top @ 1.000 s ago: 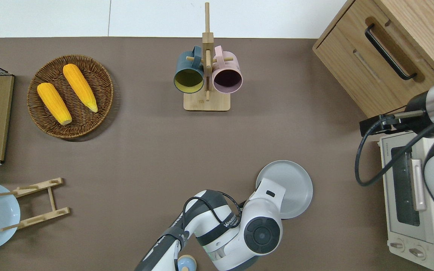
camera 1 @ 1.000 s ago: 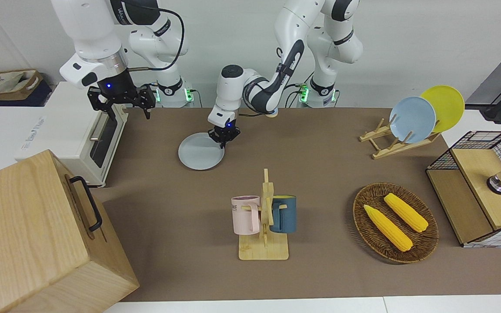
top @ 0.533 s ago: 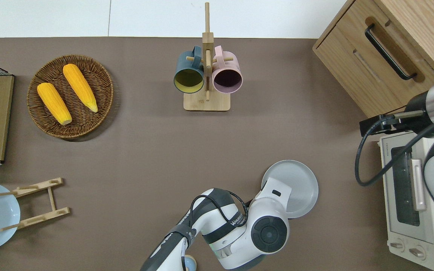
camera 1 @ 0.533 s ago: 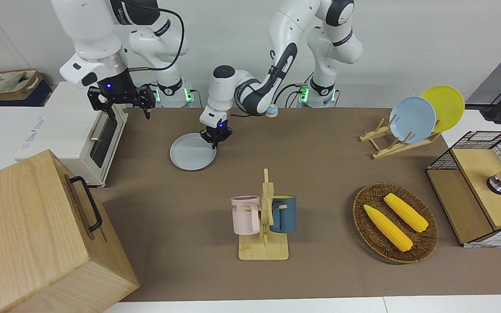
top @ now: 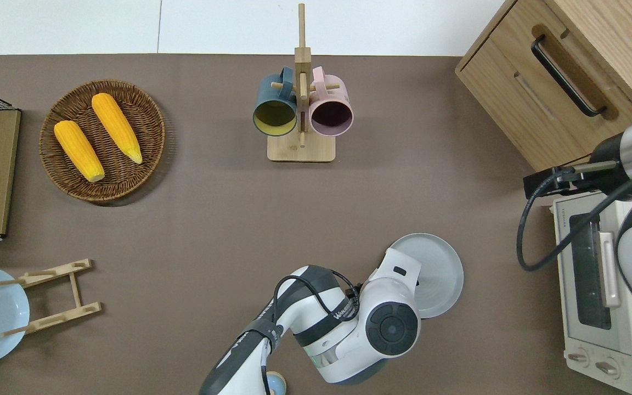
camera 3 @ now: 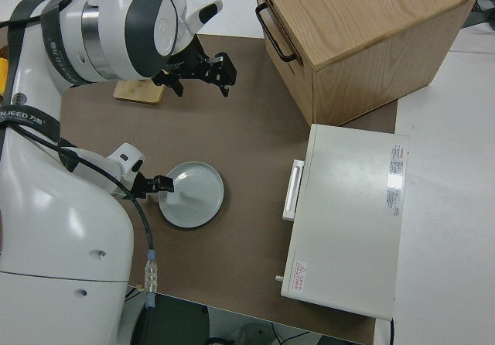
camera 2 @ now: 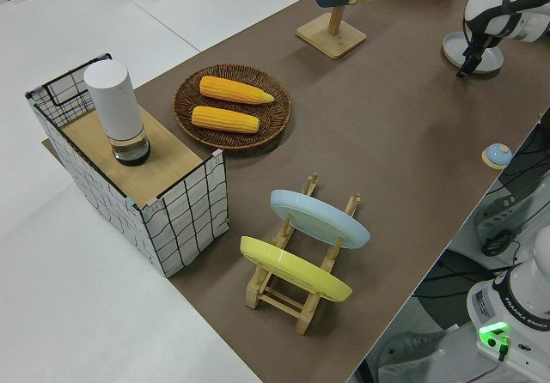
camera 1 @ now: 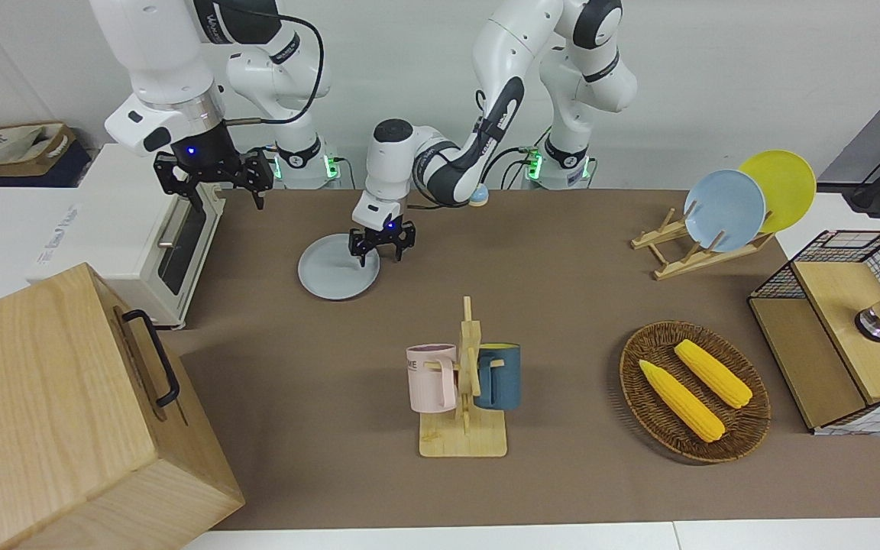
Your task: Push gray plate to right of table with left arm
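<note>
Left arm's small black two-finger gripper [camera 1: 381, 246] sits low over the rim of the round pale bluish-gray plate [camera 1: 331, 271], fingers spread apart, one over the plate, one over the mat. Plate lies flat on the brown-matted table [camera 1: 562, 305], toward the right arm's end, near the white toaster oven [camera 1: 123, 237]. Right arm parked, its black gripper [camera 1: 215, 179] with fingers apart

A wicker basket [camera 2: 184, 108] holds two corn cobs [camera 2: 225, 119] near a wire-sided box [camera 2: 185, 215].
</note>
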Tool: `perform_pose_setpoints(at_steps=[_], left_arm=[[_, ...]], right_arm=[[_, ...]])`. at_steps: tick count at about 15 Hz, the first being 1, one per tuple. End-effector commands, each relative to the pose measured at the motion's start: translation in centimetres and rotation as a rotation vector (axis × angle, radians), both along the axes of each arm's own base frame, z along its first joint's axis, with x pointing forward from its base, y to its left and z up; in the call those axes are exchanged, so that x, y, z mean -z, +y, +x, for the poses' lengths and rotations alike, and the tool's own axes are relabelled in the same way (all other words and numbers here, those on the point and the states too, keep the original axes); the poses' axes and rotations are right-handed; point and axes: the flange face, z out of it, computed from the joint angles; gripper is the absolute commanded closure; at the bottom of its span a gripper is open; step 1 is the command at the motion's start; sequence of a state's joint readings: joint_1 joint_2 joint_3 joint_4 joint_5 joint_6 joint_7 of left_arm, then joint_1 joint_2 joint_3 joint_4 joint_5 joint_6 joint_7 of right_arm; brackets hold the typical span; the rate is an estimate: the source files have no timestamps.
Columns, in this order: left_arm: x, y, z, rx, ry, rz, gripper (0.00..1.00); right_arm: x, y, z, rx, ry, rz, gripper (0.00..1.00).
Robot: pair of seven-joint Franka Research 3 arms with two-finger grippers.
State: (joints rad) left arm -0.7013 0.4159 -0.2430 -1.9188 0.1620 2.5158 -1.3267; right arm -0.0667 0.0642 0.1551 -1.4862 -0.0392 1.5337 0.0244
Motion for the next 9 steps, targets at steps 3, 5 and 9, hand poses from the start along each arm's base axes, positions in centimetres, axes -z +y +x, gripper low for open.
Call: perform_pose_setpoints(at_steps=[3,5,9], left_arm=[[-3.4,4.7,3.0,0.069,0.018,0.02,0.01],[-5.6,7.9,4.3,0.122,0.084,0.038,0.01],[-9.5,16.2,7.3,0.208,0.156,0.049,0.01]], right_arm=[[-0.3,0.0,-0.3,0.004,0.004,0.006,0.017],[-0.3,0.0,-0.3,0.004,0.004,0.006,0.017],[-0.3,0.0,-0.3,0.004,0.004,0.006,0.017]])
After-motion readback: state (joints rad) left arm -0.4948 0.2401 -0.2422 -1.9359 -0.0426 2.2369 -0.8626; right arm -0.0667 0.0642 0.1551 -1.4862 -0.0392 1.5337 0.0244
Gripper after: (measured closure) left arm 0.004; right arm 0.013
